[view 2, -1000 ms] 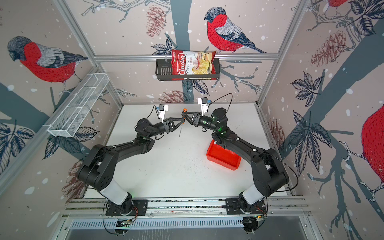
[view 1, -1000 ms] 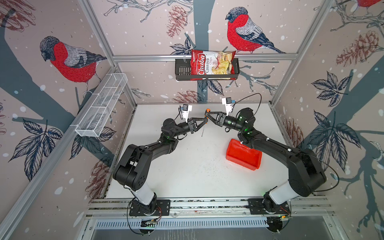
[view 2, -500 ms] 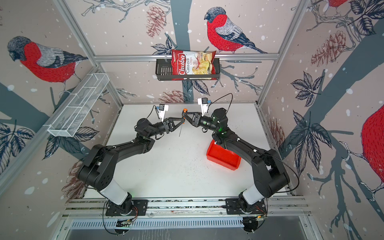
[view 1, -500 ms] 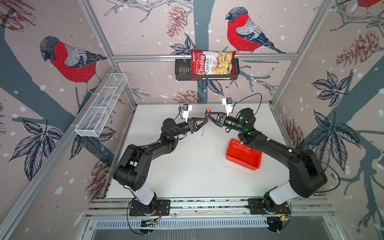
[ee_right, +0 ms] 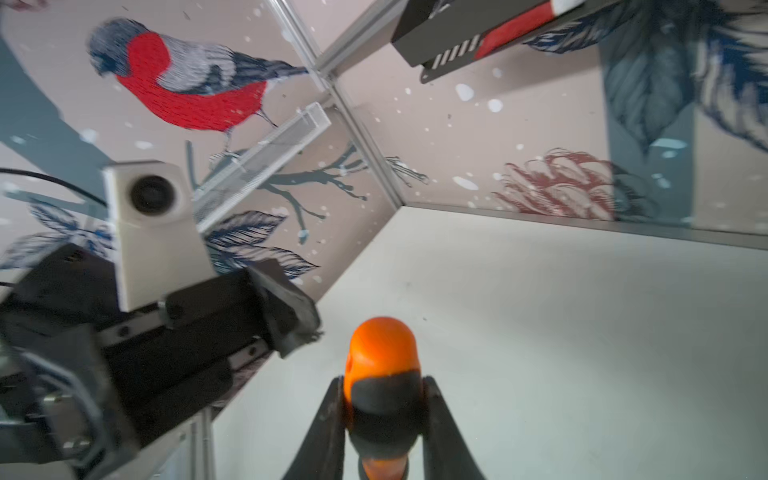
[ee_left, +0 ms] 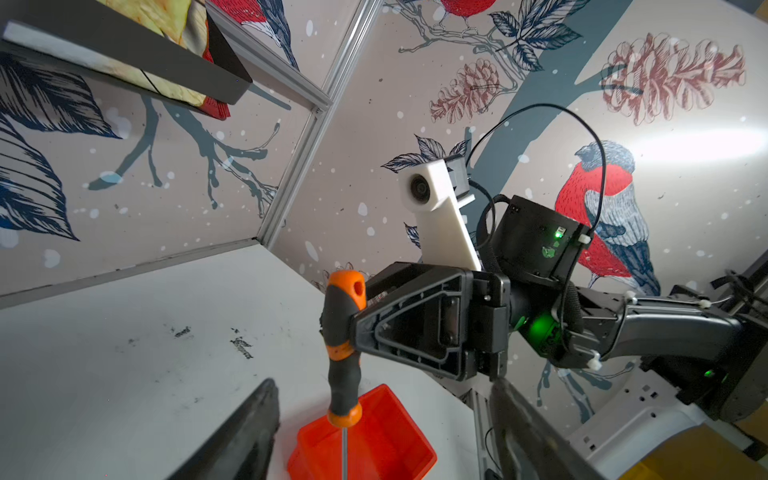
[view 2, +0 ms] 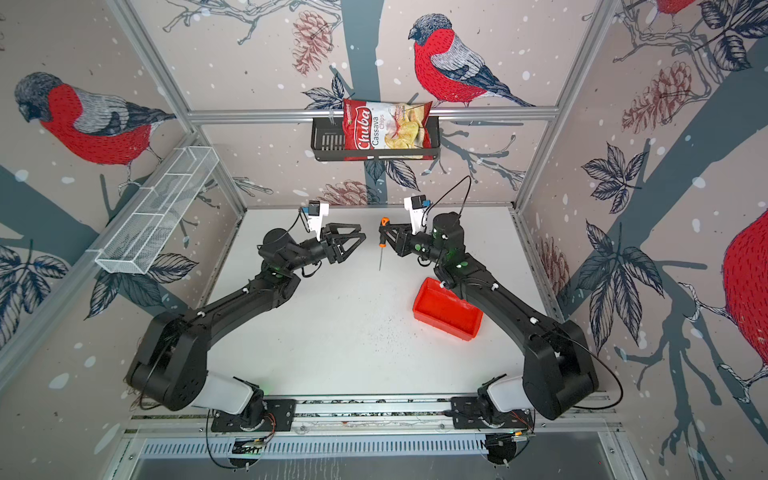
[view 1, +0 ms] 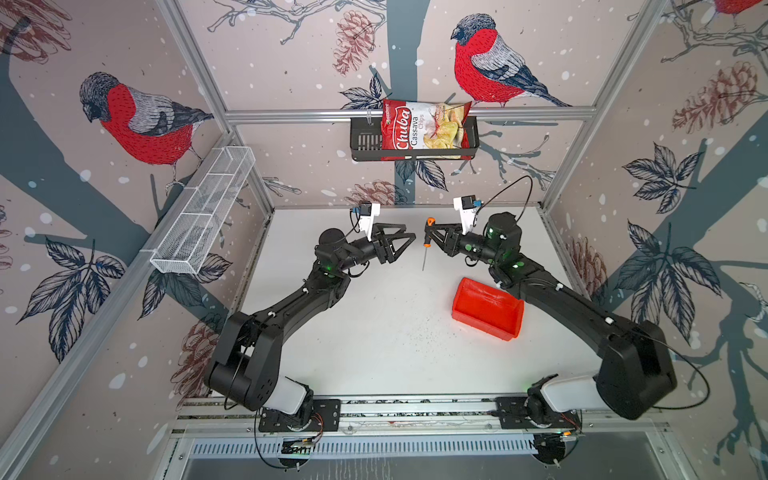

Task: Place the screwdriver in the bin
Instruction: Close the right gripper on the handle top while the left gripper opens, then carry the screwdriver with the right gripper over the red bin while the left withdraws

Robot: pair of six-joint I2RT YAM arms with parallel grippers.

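We saw the screwdriver (view 1: 427, 244) just right of centre in both top views, upright, with its orange cap on top and its thin shaft pointing down toward the table (view 1: 374, 332). The right gripper (view 1: 434, 237) was clamped on the black middle of the handle. The right wrist view showed this plainly, with a finger (ee_right: 328, 424) pressed against each side of the handle near the bottom of the frame. In the left wrist view the screwdriver (ee_left: 344, 345) stood at the lower centre, and its shaft ran off the bottom edge.

The left gripper (view 1: 405, 249) sat just left of the screwdriver in both top views, facing it. Its jaws were spread wide, held nothing and were clear of the tool. Its two dark fingers (ee_left: 249, 436) framed the lower part of the left wrist view, well apart from each other.

The bin (view 1: 482, 322) rested on the table to the lower right of the screwdriver, well apart from it and close beside the right arm's forearm. It lay at an angle to the table's edges.

Farther out, a black basket (view 1: 365, 141) hung on the back wall at the upper centre and held a bag of cassava chips (view 1: 424, 129). A long white wire-mesh tray (view 1: 203, 212) was fixed to the wall at the left.
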